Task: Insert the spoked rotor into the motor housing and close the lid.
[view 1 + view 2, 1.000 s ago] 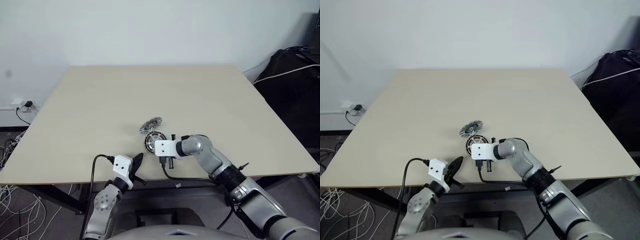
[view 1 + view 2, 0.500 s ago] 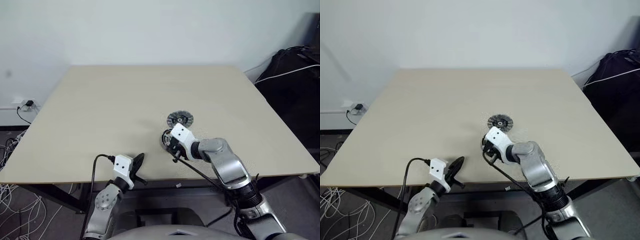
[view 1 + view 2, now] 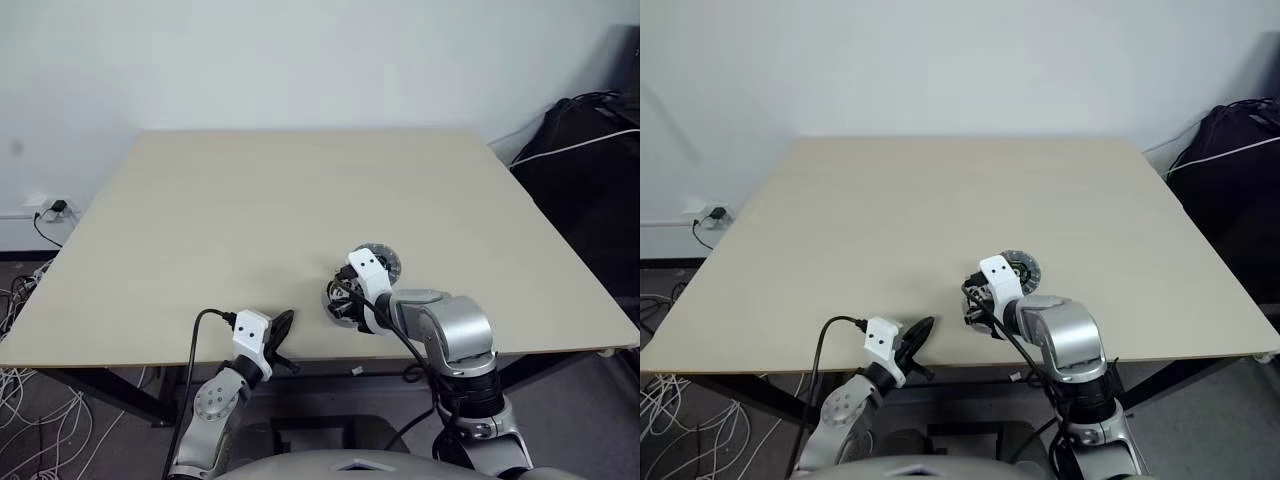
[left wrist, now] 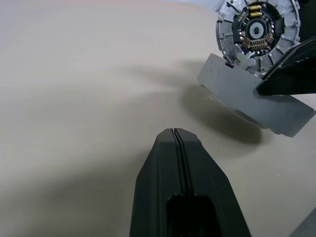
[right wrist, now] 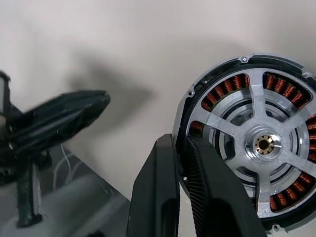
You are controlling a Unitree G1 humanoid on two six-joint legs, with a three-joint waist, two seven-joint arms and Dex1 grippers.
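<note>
Head views, table: a pale table (image 3: 250,200) is seen with all the work crowded near its front edge.
Head views, right gripper: the right gripper (image 3: 347,297) is angled down over a dark round part, taken to be the motor housing (image 3: 336,303).
Head views, lid: the lid (image 3: 378,262), a silver disc with a dark centre, is seen just behind the gripper's white mount. Whether it rests on the table cannot be told.
Head views, left gripper: the left gripper (image 3: 281,322) is held at the table's front edge, apart from the parts and empty.
Left wrist view: the left fingers (image 4: 163,163) are pressed together with nothing between them. The lid is seen beyond, partly behind the right gripper's mount.
Right wrist view, grip: the housing's ribbed rim is pinched between the right fingers (image 5: 158,173).
Right wrist view, rotor: the spoked rotor (image 5: 232,126) is seen lying inside the housing, copper windings showing between its spokes. It is judged to be inserted, with the lid not yet fitted.
Risk, slip: only a thin edge is gripped, so the housing could be swung or dropped.
Risk, rotor: if the housing is tipped, the rotor could be shed.
Risk, edge: a dropped part could be lost over the near table edge.
Risk, lid: the lid could be knocked by the mount.
</note>
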